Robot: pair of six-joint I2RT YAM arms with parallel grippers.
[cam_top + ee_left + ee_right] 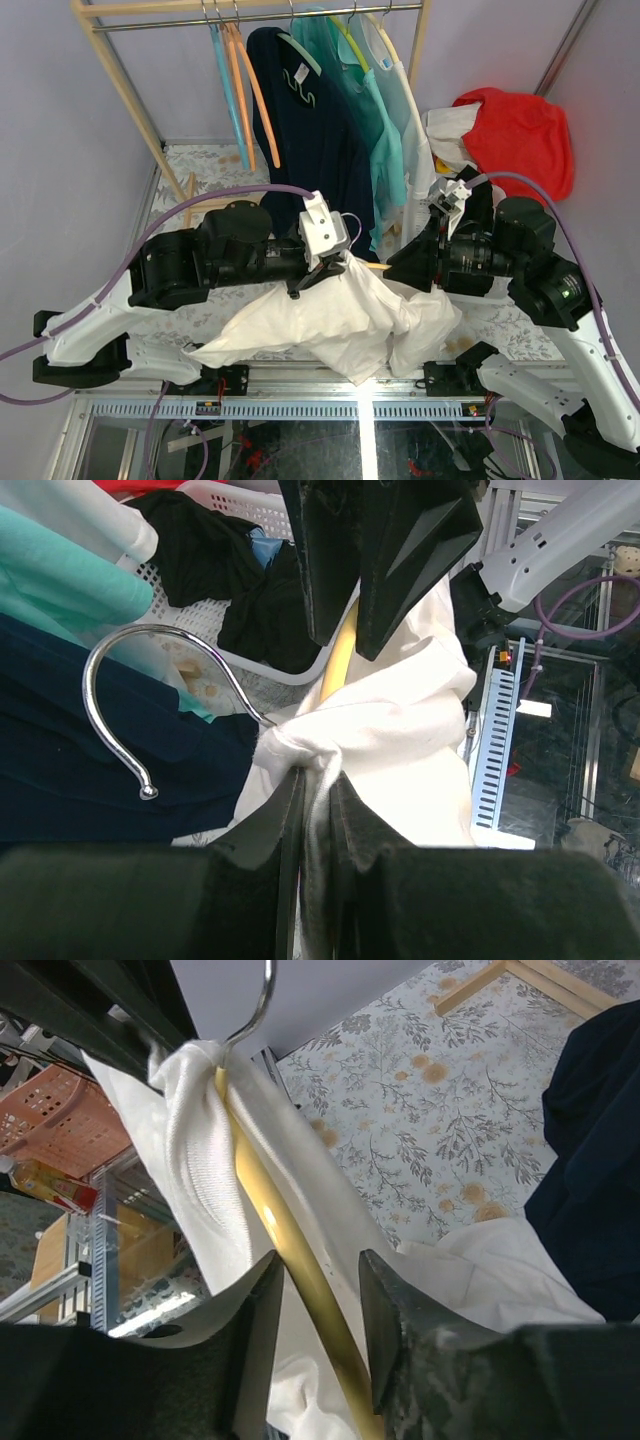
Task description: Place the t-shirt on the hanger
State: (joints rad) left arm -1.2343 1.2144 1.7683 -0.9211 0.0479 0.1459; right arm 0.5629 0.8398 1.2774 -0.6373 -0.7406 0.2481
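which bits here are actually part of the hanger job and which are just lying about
Part of the job:
t-shirt
hanger
left gripper, pinching the t-shirt
right gripper, jaws either side of the hanger

Just lying about:
navy shirt
teal shirt
red cloth
white basket

white short-sleeved cotton t-shirt (330, 310): one
thin pale yellow plastic hanger with metal hook (290, 1250): one
orange plastic hangers (240, 90): two (close together on the rail)
light blue plastic hanger (225, 85): one
navy shirt (310, 130): one
red cloth heap (520, 130): one
wooden clothes rack (120, 70): one
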